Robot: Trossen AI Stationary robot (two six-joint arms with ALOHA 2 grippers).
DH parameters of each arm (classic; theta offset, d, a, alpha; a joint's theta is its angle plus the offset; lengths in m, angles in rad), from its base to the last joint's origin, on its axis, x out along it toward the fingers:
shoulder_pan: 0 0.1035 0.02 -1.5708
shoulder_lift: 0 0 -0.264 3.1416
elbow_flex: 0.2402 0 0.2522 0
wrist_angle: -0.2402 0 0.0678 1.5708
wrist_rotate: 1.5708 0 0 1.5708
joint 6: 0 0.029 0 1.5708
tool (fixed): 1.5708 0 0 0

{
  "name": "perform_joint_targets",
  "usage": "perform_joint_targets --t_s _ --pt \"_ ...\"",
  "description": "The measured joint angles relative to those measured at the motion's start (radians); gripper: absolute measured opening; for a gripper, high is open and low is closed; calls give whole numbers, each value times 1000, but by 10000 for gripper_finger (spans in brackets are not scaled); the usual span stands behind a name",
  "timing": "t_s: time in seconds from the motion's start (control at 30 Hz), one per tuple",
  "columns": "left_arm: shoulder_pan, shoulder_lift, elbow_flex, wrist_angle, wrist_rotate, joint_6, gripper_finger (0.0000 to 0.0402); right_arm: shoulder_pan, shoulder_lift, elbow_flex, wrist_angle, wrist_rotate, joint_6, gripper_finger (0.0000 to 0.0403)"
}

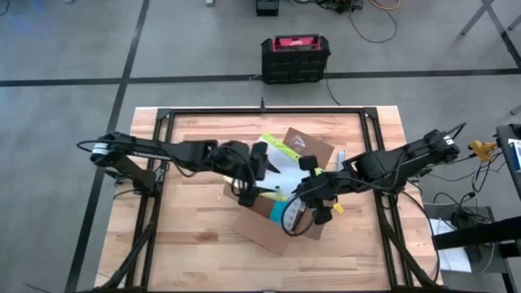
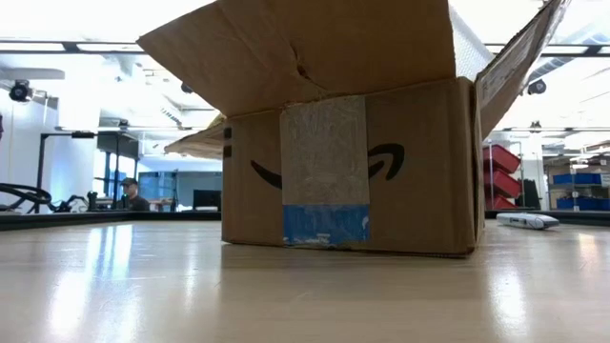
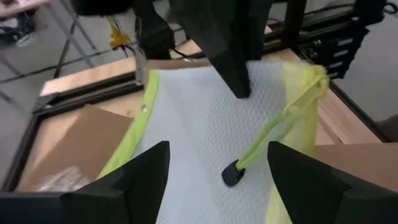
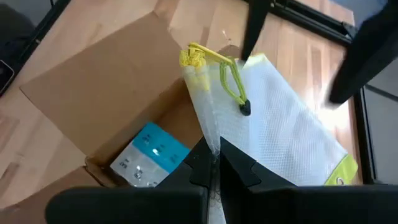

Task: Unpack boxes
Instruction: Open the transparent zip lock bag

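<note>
The box [image 2: 348,171] is brown corrugated cardboard, squarish, flaps thrown wide, a strip of pale tape and a blue band down its near face beside a black printed curve. It sits a little right of the middle of the pale wooden desk [image 1: 187,244]. Inside lies a small blue packet [image 4: 151,149].

Above the open top hangs a pouch [image 4: 280,134] of clear, dimpled plastic with a yellow-green edge and a yellow cord ending in a black toggle [image 4: 244,108].

The right gripper [image 4: 211,163] reaches in from the right, arm stretched high over the desk; its fingers are pressed together, pinching the pouch's edge. The left gripper [image 3: 217,171] comes from the left, arm bent at the elbow, hovering just over the pouch with its fingers spread wide, holding nothing.

Beyond the desk, on the floor, stands a black and red case [image 1: 295,59].
</note>
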Motion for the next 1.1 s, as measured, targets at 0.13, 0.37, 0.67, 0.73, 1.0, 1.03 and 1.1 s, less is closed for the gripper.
perform_joint_targets --t_s 0.13,0.37,0.67,0.73,1.0,1.03,1.1 --pt "0 27 0 22 52 1 231 0 9 0 -4 0 7 0" --pt "-8 27 0 16 75 -3 195 0 11 0 -7 12 8 0" --pt "-17 -28 1 -36 91 -7 160 0 11 0 -27 19 25 0" --pt "-17 -13 1 -32 91 -7 156 0 11 0 -21 19 25 0" --pt "-17 40 1 35 90 -4 152 0 11 0 -20 19 28 0" --pt "-17 43 1 37 90 -4 153 0 11 0 -20 19 32 0" --pt "-16 44 1 45 89 -3 155 0 11 0 -21 18 34 0"
